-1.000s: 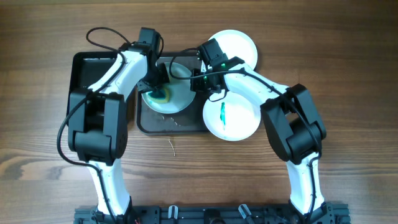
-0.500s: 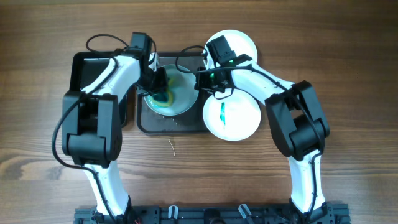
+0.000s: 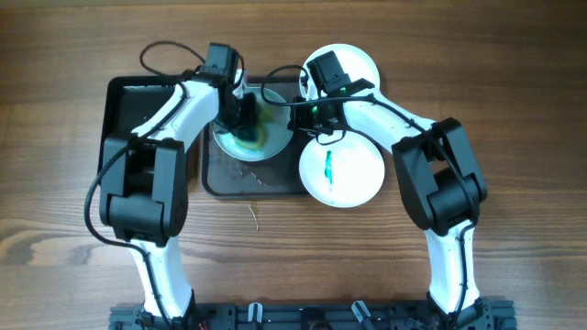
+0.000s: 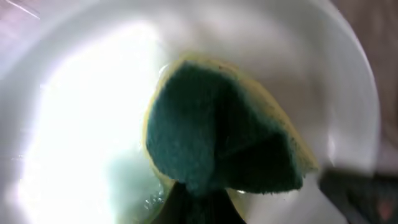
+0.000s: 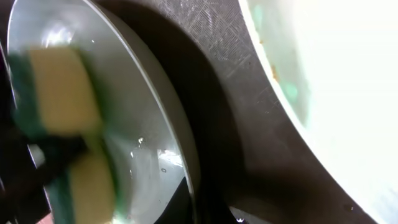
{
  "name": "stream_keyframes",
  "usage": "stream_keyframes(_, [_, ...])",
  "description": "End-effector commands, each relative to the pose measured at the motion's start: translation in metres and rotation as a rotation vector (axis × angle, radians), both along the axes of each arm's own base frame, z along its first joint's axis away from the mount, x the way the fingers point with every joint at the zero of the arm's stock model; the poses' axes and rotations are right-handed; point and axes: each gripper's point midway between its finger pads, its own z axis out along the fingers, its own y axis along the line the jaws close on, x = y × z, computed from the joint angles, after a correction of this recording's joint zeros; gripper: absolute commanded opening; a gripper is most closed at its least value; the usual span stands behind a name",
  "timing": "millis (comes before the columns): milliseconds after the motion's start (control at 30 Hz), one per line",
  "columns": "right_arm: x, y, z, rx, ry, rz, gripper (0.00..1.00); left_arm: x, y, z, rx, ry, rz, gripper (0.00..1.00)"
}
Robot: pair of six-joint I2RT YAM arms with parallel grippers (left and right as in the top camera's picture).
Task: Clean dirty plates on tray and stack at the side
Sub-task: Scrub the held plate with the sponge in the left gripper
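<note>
Plate point(image 3: 261, 147): on the tray point(image 3: 252, 181), rear half. Left gripper point(image 3: 242, 121) clamped on sponge point(image 3: 246, 139), directly upon plate's face. Right gripper point(image 3: 298, 119) pinched plate's tray-right rim. Left arm judged nearer the smear.

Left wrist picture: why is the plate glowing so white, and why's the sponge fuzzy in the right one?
Left wrist view: glare washes out the plate beside the sponge; right wrist view: the sponge is smeared by blur, the neighbouring plate overexposed.
</note>
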Motion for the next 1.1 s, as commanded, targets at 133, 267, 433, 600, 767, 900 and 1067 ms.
stream_keyframes(133, [-0.016, -0.001, -0.022, -0.019, 0.071, 0.011, 0.04, 0.004, 0.06, -0.003, 0.409, -0.037, 0.237, 0.04])
stream_keyframes(267, [-0.015, -0.001, -0.022, -0.018, 0.069, 0.011, 0.04, -0.021, 0.027, -0.012, 0.293, 0.075, 0.167, 0.04])
stream_keyframes(433, [-0.015, -0.001, -0.022, -0.018, 0.069, 0.011, 0.04, -0.048, -0.061, -0.002, -0.169, 0.195, -0.118, 0.04])
stream_keyframes(600, [-0.016, -0.001, -0.022, -0.018, 0.07, 0.011, 0.04, -0.043, -0.078, 0.007, -0.283, 0.16, -0.177, 0.04])
stream_keyframes(767, [-0.017, -0.001, -0.023, -0.021, 0.075, 0.012, 0.04, -0.006, -0.032, -0.004, -0.071, 0.049, -0.009, 0.04])
stream_keyframes(900, [-0.016, -0.001, -0.023, -0.021, 0.074, 0.011, 0.04, 0.019, 0.035, -0.005, 0.217, -0.057, 0.202, 0.04])
stream_keyframes(1067, [-0.016, -0.002, -0.023, -0.025, 0.073, 0.009, 0.04, 0.007, 0.084, 0.002, 0.477, -0.057, 0.321, 0.04])
